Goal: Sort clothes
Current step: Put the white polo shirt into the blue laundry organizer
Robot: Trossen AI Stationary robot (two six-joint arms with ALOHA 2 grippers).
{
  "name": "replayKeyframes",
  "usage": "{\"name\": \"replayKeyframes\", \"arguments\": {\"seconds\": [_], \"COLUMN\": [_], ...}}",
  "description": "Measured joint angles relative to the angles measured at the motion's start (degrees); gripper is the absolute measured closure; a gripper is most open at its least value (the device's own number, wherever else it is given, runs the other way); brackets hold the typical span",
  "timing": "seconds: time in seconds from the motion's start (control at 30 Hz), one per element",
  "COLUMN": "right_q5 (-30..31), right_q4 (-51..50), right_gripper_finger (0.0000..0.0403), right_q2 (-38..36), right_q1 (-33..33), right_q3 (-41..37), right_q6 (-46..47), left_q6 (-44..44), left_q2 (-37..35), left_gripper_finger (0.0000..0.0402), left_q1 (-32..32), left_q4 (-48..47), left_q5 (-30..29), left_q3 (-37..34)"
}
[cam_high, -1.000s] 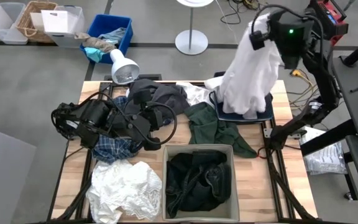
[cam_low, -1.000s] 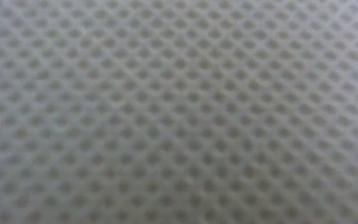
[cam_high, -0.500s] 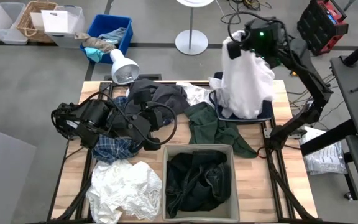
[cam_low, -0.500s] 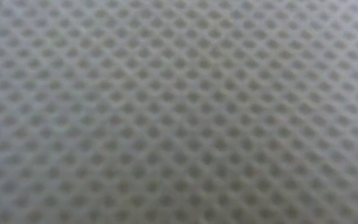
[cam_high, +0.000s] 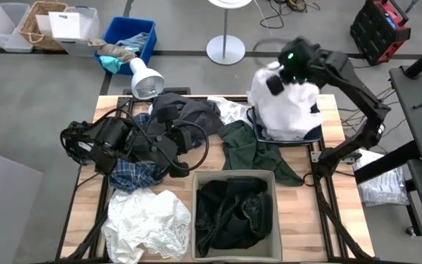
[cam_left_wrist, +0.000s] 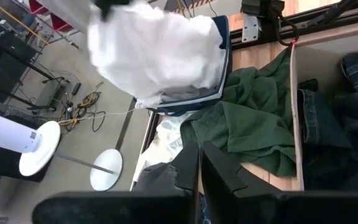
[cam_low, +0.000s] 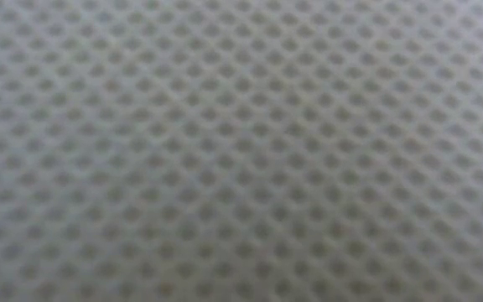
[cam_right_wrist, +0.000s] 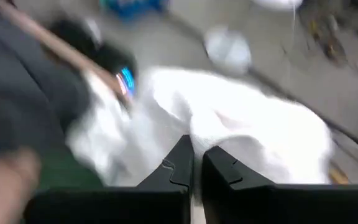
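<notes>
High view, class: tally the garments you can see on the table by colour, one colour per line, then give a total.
White: 3, the held pile, a crumpled one, one behind the green
Charcoal grey: 1
Dark green: 1
Blue plaid: 1
Dark denim in the bin: 1
Total: 7

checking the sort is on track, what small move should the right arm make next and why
Probably open the right hand and let go. It is shut on the white garment, which already sits bunched over the dark-rimmed tray at the table's far right corner. The left hand waits shut over the pile.
</notes>
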Motion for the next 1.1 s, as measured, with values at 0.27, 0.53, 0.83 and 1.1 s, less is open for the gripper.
{"name": "replayKeyframes", "arguments": {"seconds": [0.27,0.53,0.83,1.1], "right_q5": [33.1,6.3,-6.4,8.4], "right_q4": [1.2,25.9,15.2,12.5], "right_gripper_finger": [0.0394,0.0394,0.0394,0.0394], "right_q2": [-2.3,-5.2,-5.3,-5.3], "right_q1": [-0.1,0.4,0.1,-1.9], "right_q3": [-9.7,-17.6,-28.4,-35.8], "right_q6": [3.3,3.4,3.0,5.1], "left_q6": [1.3,1.2,1.0,1.0], "left_q2": [0.0,0.0,0.0,0.0], "left_gripper_finger": [0.0402,0.0402,0.0402,0.0402], "left_q1": [0.0,0.0,0.0,0.0], "left_q4": [0.0,0.0,0.1,0.6], "left_q5": [0.0,0.0,0.0,0.0], "left_q3": [0.0,0.0,0.0,0.0]}}
